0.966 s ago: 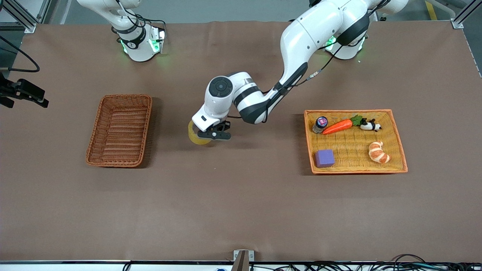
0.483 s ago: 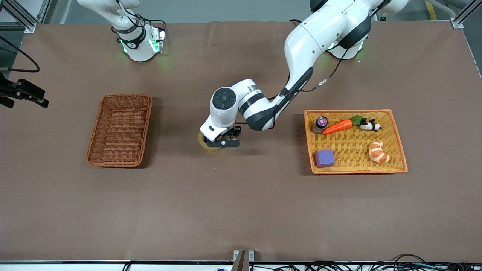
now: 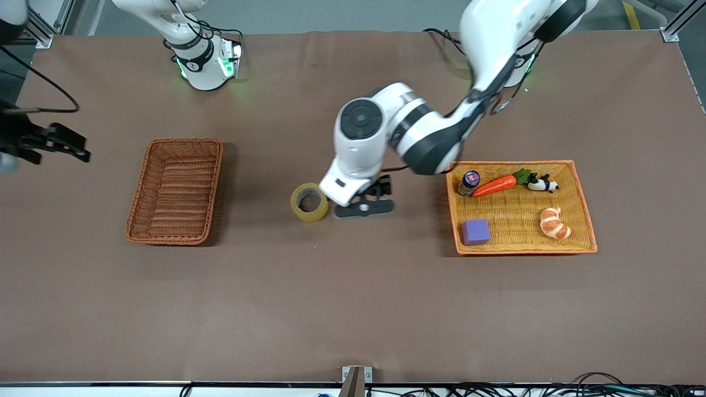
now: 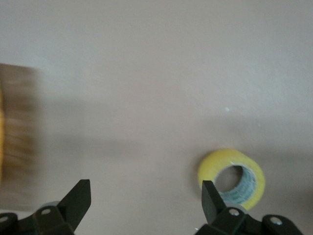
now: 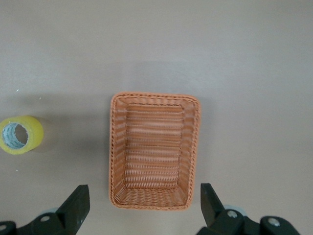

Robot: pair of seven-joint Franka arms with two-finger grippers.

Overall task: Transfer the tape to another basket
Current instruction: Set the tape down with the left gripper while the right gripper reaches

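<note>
The tape point(image 3: 309, 202), a yellowish ring, lies flat on the bare table between the two baskets. It also shows in the left wrist view point(image 4: 232, 178) and the right wrist view point(image 5: 19, 134). My left gripper point(image 3: 364, 208) is open and empty, beside the tape on the side toward the left arm's end of the table; in its own view point(image 4: 145, 201) the tape sits just outside one finger. The reddish-brown basket point(image 3: 175, 190) holds nothing. My right gripper point(image 3: 74, 150) is open and empty, high above that basket point(image 5: 155, 149).
The orange-yellow woven tray point(image 3: 518, 164) stands toward the left arm's end. It holds a purple cube point(image 3: 475, 231), a croissant point(image 3: 554, 223), a carrot point(image 3: 495, 186), a small bottle point(image 3: 469, 182) and a panda toy point(image 3: 543, 183).
My left gripper carried the tape toward the left arm's end, set it on the table, opened, and drew away toward the tray. My right gripper shifted slightly.
</note>
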